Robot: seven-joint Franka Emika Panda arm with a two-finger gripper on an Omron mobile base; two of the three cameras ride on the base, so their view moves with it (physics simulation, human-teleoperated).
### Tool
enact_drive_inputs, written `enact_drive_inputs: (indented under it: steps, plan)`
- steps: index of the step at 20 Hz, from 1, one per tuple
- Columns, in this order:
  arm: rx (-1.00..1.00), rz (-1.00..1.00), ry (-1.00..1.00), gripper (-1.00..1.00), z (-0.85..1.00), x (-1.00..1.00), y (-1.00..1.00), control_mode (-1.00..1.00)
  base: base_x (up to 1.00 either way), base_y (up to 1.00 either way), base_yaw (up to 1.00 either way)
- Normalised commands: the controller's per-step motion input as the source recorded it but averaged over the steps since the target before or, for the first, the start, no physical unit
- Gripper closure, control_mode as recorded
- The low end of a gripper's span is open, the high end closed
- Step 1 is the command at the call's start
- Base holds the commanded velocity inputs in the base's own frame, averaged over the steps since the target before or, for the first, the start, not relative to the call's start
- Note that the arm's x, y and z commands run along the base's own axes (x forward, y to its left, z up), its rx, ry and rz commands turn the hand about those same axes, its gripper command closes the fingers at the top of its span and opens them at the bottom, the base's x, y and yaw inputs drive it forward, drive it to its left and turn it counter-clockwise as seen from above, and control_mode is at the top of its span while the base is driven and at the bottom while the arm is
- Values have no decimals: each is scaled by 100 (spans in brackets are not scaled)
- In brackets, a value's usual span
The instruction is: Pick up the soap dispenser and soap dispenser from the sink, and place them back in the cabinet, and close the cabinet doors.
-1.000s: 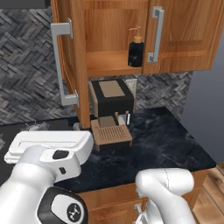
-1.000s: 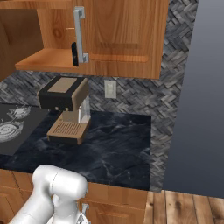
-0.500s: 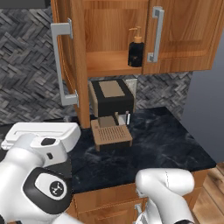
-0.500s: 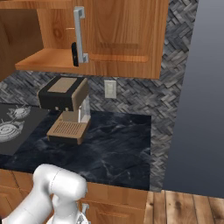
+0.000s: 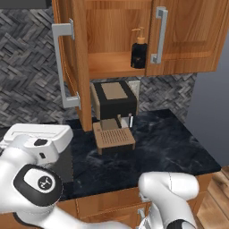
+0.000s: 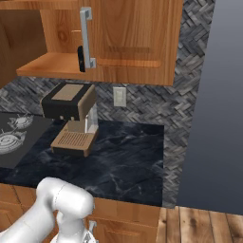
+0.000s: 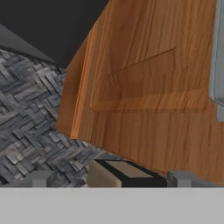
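The black squarish soap dispenser [image 5: 138, 53] with its tan pump stands on the inner shelf of the brown cabinet [image 5: 112, 67], near the edge of the right door. From the right it shows as a dark sliver [image 6: 80, 59] behind that door's edge. The left cabinet door [image 5: 74, 62] hangs wide open, its grey bar handle [image 5: 62, 67] facing me. The right door [image 5: 188, 36] is nearly shut. My gripper [image 7: 111, 179] is open and holds nothing. It faces a wooden door panel [image 7: 148, 83] with a grey handle [image 7: 217, 52] at the right. The peach dispenser and the sink are out of view.
A black and tan coffee machine [image 5: 114, 112] sits on the dark marble counter [image 5: 165, 147] under the cabinet, and its top shows between my fingertips [image 7: 124, 173]. A stove burner [image 6: 14, 135] lies at the left. A wall outlet [image 6: 119, 96] is on the herringbone backsplash.
In the left base view my arm's lower links have rolled and the hand has drifted slightly left and up. The cabinet, dispenser and counter have not moved.
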Motion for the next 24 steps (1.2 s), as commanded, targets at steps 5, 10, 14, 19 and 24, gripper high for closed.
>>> enact_drive_inputs:
  steps: [5,10,14,19,24]
  plan:
    - [0,-7,0,-100,0,11,3,-100,0,0,0]
    - [0,-14,-2,-100,0,0,0,-100,0,0,0]
    - [0,-17,-2,-100,0,0,0,-100,0,0,0]
    - [0,-13,0,-100,1,0,-2,-100,0,0,0]
    - [0,-8,0,-100,6,0,-11,-100,0,0,0]
